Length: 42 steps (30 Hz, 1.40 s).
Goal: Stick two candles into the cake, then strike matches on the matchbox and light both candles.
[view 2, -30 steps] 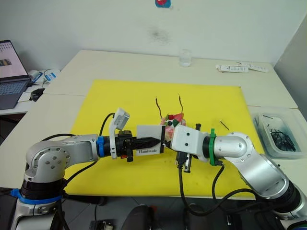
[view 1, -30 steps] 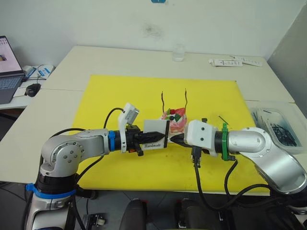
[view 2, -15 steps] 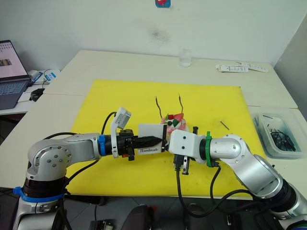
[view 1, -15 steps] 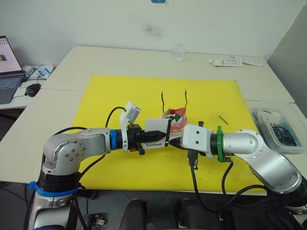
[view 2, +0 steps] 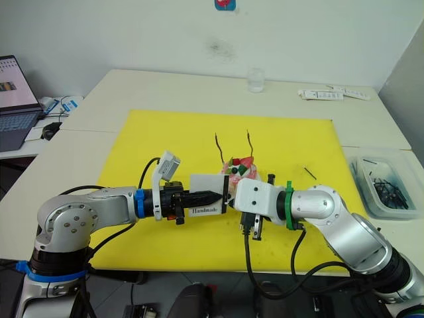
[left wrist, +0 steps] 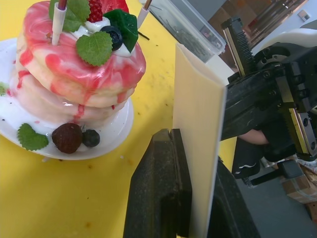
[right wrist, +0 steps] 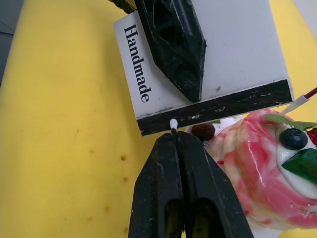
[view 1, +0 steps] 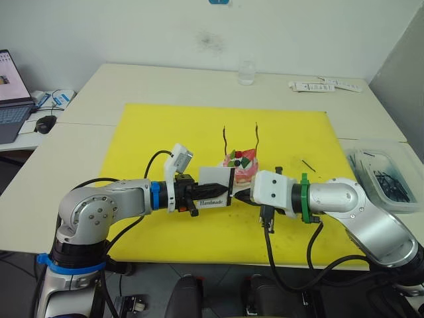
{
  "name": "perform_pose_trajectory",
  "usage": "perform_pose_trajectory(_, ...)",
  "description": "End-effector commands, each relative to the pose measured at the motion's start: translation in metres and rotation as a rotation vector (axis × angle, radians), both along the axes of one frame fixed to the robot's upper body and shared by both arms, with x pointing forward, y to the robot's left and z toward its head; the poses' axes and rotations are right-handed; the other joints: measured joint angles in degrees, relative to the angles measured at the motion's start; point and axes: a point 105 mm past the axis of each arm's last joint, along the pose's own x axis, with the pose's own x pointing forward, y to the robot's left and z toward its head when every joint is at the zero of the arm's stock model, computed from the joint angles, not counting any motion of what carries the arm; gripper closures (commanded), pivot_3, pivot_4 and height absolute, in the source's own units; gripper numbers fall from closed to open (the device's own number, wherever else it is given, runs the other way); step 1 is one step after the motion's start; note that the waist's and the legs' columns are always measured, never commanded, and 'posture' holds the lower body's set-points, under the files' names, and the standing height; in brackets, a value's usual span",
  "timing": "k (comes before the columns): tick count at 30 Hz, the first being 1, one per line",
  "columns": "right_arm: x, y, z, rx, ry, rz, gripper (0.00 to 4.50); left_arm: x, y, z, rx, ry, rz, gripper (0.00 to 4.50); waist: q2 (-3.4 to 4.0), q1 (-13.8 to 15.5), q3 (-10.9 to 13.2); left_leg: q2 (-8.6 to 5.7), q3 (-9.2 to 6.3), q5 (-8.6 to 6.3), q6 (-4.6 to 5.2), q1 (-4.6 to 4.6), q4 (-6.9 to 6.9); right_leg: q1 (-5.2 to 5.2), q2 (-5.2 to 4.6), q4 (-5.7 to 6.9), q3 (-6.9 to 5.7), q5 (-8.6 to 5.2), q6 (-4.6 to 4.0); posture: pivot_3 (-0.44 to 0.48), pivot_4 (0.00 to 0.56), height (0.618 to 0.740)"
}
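Right tool [right wrist: 173,130] pinches match [right wrist: 173,123], white head touching matchbox [right wrist: 208,64] black strip at 12 o'clock; left tool [left wrist: 190,163] clamps matchbox. Your stroke should run along strip.

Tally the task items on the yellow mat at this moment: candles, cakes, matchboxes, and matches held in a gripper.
Candles: 2
Cake: 1
Matchbox: 1, held in the left gripper
Match: 1, pinched in the right gripper
Total: 5
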Motion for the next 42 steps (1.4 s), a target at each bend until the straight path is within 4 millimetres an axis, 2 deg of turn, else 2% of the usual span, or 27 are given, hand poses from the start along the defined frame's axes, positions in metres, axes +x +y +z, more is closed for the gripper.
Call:
perform_pose_trajectory(1, -0.001, 0.001, 0.010, 0.015, -0.058, 0.005, 4.48, -0.005, -0.006, 0.010, -0.021, -0.036, -0.036, 4.50, 0.00, 0.0, 0.0, 0.00, 0.00, 0.00, 0.00, 0.00, 0.00, 0.00, 0.00, 0.00, 0.00, 0.00, 0.00, 0.000, 0.150, 0.684)
perform_pose_trajectory(19, 0.006, 0.005, -0.004, -0.040, -0.063, 0.026, 4.48, -0.008, -0.019, 0.015, -0.073, -0.022, -0.072, 4.50, 0.00, 0.0, 0.0, 0.00, -0.01, 0.00, 0.00, 0.00, 0.00, 0.00, 0.01, 0.00, 0.00, 0.00, 0.00, 0.000, 0.150, 0.684)
perform_pose_trajectory(27, 0.003, 0.018, -0.014, -0.062, -0.062, 0.099, 4.48, -0.007, -0.030, 0.028, -0.165, -0.024, -0.075, 4.50, 0.00, 0.0, 0.0, -0.01, -0.02, 0.00, 0.00, 0.00, 0.01, 0.01, 0.00, 0.01, 0.00, 0.00, 0.01, 0.000, 0.150, 0.684)
perform_pose_trajectory(30, -0.009, 0.011, -0.027, -0.131, -0.036, 0.167, 4.48, 0.009, -0.031, 0.086, -0.322, -0.149, -0.051, 4.50, -0.13, 0.8, 0.1, -0.03, -0.09, 0.00, 0.00, -0.05, 0.03, 0.02, -0.01, -0.01, -0.07, 0.00, 0.01, 0.000, 0.150, 0.684)
perform_pose_trajectory(32, -0.014, 0.004, -0.027, -0.149, -0.025, 0.185, 4.48, 0.021, -0.018, 0.134, -0.380, -0.268, -0.008, 4.50, -0.19, 1.1, 0.1, -0.04, -0.18, 0.01, 0.00, -0.13, 0.11, 0.02, 0.00, 0.00, -0.15, 0.03, 0.05, 0.000, 0.150, 0.684)
perform_pose_trajectory(34, -0.016, -0.002, -0.023, -0.150, -0.018, 0.181, 4.48, 0.023, -0.002, 0.166, -0.382, -0.349, 0.015, 4.50, -0.17, 0.5, 0.1, -0.09, -0.08, 0.01, 0.00, -0.09, 0.11, 0.01, 0.02, 0.01, -0.09, 0.06, 0.09, 0.000, 0.150, 0.684)
perform_pose_trajectory(36, -0.015, -0.007, -0.016, -0.131, -0.013, 0.148, 4.48, 0.018, 0.009, 0.169, -0.330, -0.369, 0.021, 4.50, -0.02, -0.7, 0.0, -0.07, 0.15, 0.00, 0.01, 0.08, 0.03, 0.02, 0.04, -0.02, 0.03, 0.06, 0.12, 0.000, 0.150, 0.684)
perform_pose_trajectory(42, -0.008, -0.010, 0.009, -0.003, -0.007, 0.030, 4.48, 0.005, 0.025, 0.124, -0.189, -0.270, 0.023, 4.50, 0.01, -0.9, 0.0, 0.10, -0.11, 0.09, -0.19, 0.04, -0.06, -0.03, -0.01, 0.10, -0.03, -0.04, 0.06, 0.000, 0.150, 0.684)
